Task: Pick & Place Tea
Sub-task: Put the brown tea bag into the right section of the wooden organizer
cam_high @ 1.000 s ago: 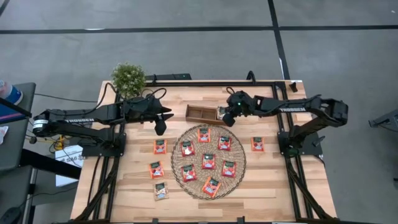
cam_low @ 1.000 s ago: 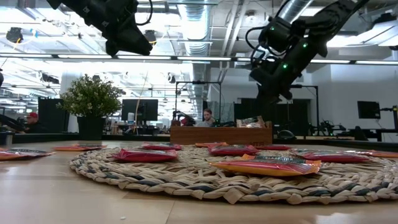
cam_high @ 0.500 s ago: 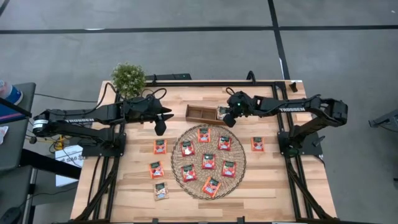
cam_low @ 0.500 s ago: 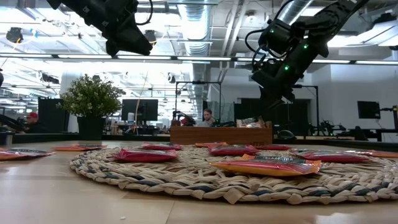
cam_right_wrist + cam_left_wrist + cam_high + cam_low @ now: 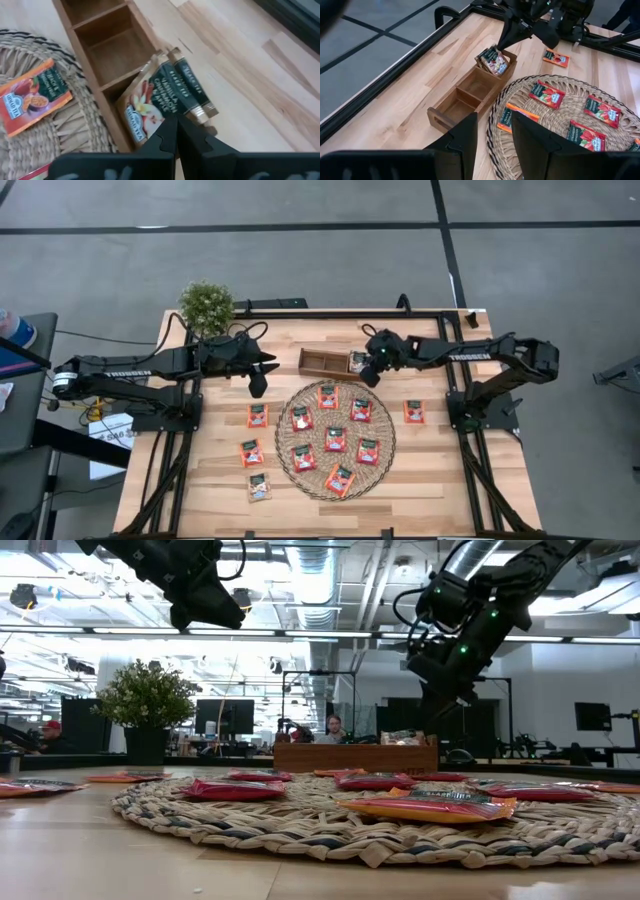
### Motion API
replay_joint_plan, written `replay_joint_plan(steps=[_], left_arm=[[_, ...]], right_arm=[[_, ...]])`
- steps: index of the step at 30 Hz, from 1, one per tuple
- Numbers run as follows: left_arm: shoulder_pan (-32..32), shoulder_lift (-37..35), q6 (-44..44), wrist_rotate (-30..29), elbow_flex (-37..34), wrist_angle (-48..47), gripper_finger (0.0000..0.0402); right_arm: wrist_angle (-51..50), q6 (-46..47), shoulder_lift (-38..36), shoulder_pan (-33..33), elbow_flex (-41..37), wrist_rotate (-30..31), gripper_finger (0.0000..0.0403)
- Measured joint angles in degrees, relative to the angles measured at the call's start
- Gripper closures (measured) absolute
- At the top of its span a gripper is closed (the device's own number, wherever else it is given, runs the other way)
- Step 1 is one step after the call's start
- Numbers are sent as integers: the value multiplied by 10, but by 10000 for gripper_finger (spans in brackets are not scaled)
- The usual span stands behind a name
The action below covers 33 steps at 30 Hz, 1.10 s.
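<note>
The right end effector point(image 5: 368, 370) is held closed and empty over the tray point(image 5: 322, 362) — beside its sachets point(image 5: 150, 107); the left end effector point(image 5: 256, 383) is hung half-open, empty.

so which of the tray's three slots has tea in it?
The end slot nearest the right gripper: two sachets stand in it. The wooden tray's middle and far-end slots are empty.

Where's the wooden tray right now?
In the high view the wooden tray lies at the table's far side near the middle, just beyond the woven mat. The right gripper is at its right-end slot, which holds sachets.
</note>
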Motion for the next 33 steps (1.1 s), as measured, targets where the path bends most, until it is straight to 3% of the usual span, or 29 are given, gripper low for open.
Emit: replay_joint_plan(steps=[8, 11, 19, 26, 33], left_arm=[[0, 0, 0, 0, 0, 0, 291], [0, 0, -12, 10, 0, -3, 291], [-22, 0, -94, 140, 0, -54, 291], [-84, 8, -156, 106, 0, -66, 291], [-155, 64, -256, 80, 0, -70, 291]], right_arm=[[-3, 9, -21, 13, 3, 8, 403], [-53, 9, -51, 28, 26, 18, 403], [-230, -9, -173, 124, 56, 15, 403], [-298, 58, -303, 194, 43, 24, 403], [-239, 174, -465, 281, -63, 91, 403]])
